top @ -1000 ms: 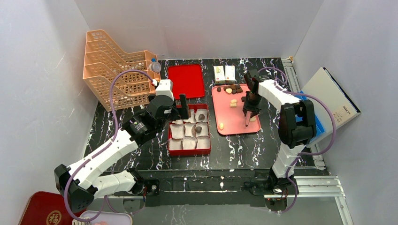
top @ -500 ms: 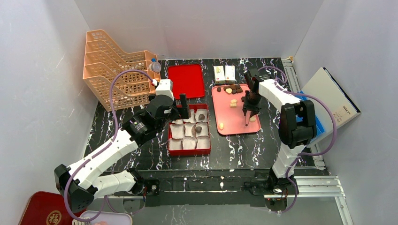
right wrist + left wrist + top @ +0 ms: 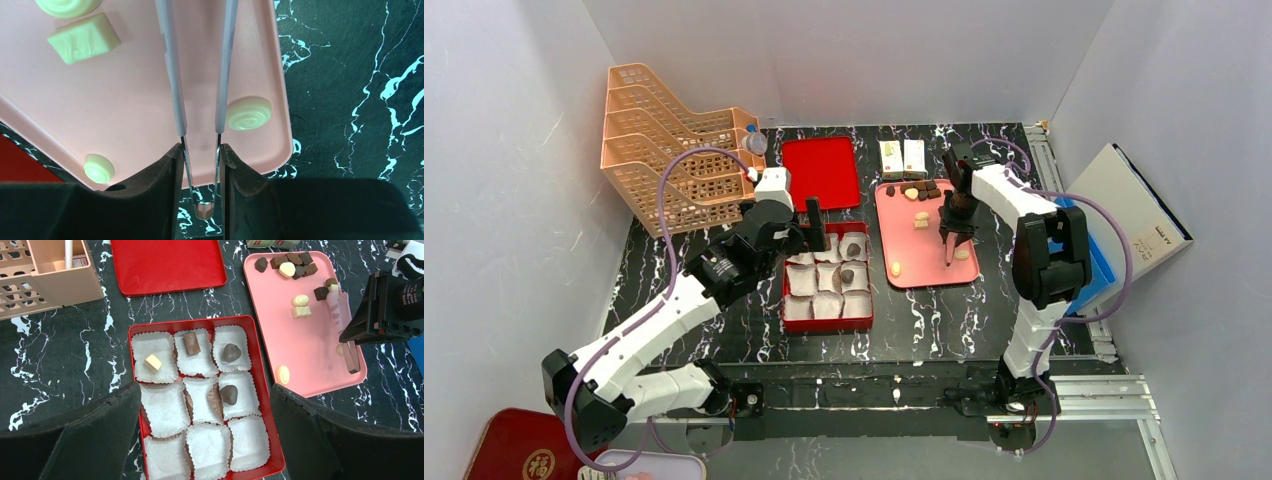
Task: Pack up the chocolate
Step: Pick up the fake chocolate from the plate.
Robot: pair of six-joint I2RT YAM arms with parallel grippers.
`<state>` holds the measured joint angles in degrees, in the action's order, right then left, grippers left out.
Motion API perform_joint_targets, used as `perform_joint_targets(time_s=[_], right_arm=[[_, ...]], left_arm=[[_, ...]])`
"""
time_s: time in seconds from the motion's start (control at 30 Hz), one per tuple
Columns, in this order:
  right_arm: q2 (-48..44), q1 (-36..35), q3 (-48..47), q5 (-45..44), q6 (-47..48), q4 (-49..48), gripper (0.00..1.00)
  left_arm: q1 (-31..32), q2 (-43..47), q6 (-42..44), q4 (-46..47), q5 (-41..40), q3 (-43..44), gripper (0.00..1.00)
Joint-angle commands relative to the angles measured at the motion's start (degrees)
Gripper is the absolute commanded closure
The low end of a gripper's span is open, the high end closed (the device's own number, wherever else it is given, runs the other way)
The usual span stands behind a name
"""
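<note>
Right gripper (image 3: 200, 167): pinching tongs (image 3: 171, 75) near their hinge, arms part-squeezed, nothing showing between them.
Tongs: hanging over the tray's (image 3: 125, 125) right half, tips lying outside the wrist view.
Chocolate (image 3: 248, 113): one pale swirl sitting by the tray's right rim; more lying mid-tray and at its far end; four resting in the box (image 3: 190, 320) left of the tray.
Left gripper (image 3: 205, 435): spreading wide, empty, hovering over the box.
Risk: a round piece likely skidding over the tray's low rim when nudged, or slipping from the tongs; arms possibly clashing over the box.

Four chocolates (image 3: 231, 352) sit in the red box's (image 3: 190, 322) paper cups (image 3: 162, 412). More brown and pale ones lie on the pink tray (image 3: 310, 350).
</note>
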<state>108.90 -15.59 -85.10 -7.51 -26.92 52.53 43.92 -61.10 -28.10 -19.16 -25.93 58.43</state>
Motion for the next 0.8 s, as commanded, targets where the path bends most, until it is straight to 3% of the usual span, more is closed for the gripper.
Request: perform_joint_targets(time_s=[0.0,0.6,0.67,0.77], right_arm=[[0.3,1.3,-2.6,-0.6,0.6,0.2,0.62],[3.7,3.9,-5.2,1.5,2.5,-0.6,0.64],[3.9,4.1,-5.3,1.8,2.6,-0.6,0.68],[3.9,4.3,-5.2,2.5,2.9,-0.9,0.85]], left_arm=[[-0.8,-0.6,0.6,0.9,0.4,0.0,0.02],[-3.6,-2.4,0.7,2.3,3.1,0.0,0.02],[-3.8,-2.4,0.6,2.5,3.2,-0.3,0.02],[-4.0,-2.3,0.4,2.3,3.4,-0.4,0.02]])
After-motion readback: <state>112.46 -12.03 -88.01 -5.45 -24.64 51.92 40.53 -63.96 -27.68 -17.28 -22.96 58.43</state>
